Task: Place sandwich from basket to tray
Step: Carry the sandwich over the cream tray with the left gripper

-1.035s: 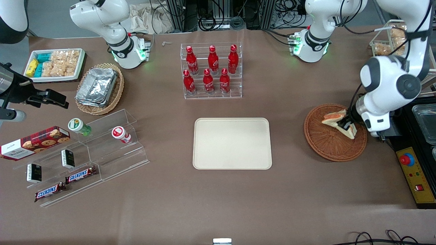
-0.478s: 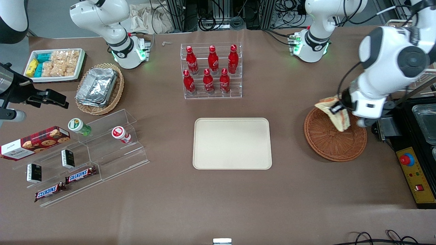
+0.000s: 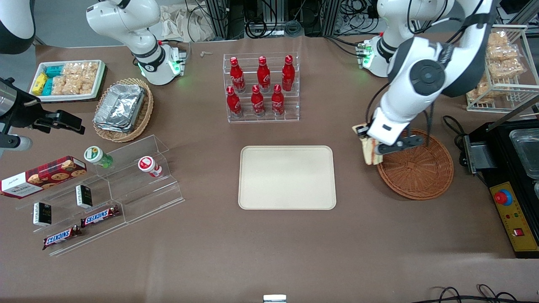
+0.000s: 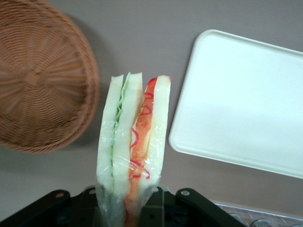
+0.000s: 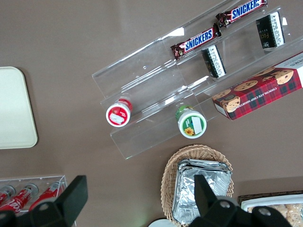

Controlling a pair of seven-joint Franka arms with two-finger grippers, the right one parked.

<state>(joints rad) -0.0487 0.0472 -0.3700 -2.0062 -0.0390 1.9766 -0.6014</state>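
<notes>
My left gripper is shut on the sandwich, a plastic-wrapped wedge of white bread with green and red-orange filling. It hangs in the air above the table, beside the rim of the reddish-brown wicker basket, between the basket and the cream tray. In the left wrist view the sandwich stands upright, clamped at its base by the gripper, with the empty basket and the tray on either side below it.
A clear rack of red bottles stands farther from the front camera than the tray. A wire rack of snack bags and a black machine sit at the working arm's end. Acrylic shelves with snacks lie toward the parked arm's end.
My gripper lifted the sandwich out of the basket and carried it over the basket's rim toward the tray. The basket is now empty.
</notes>
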